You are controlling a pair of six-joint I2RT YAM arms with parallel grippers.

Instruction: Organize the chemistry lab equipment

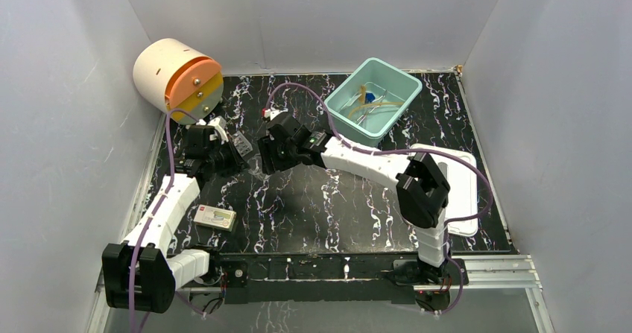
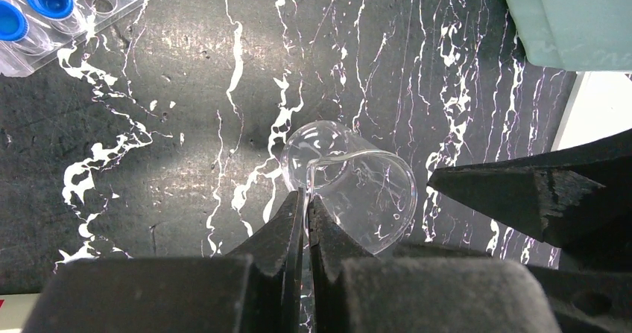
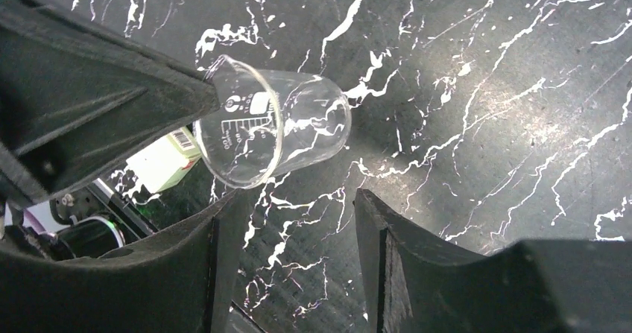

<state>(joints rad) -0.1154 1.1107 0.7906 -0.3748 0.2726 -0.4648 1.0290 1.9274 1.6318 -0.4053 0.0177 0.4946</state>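
A small clear beaker [image 2: 358, 188] with printed markings [image 3: 276, 128] is tilted on its side over the black marbled table. My left gripper [image 2: 305, 199] is shut on the beaker's rim, pinching the glass wall near the spout. My right gripper [image 3: 298, 229] is open and empty, its fingers just below the beaker, not touching it. In the top view both grippers meet at mid-left, the left [image 1: 235, 162] and the right [image 1: 264, 158]. A clear rack [image 2: 45, 5] with blue-capped tubes lies beside them. A white packet [image 1: 216, 217] lies near the front left.
A teal tub [image 1: 373, 98] at the back right holds a tan tube and tongs with blue parts. A flat white lid [image 1: 458, 188] lies at the right. A large white cylinder with an orange face [image 1: 179, 76] stands at the back left corner.
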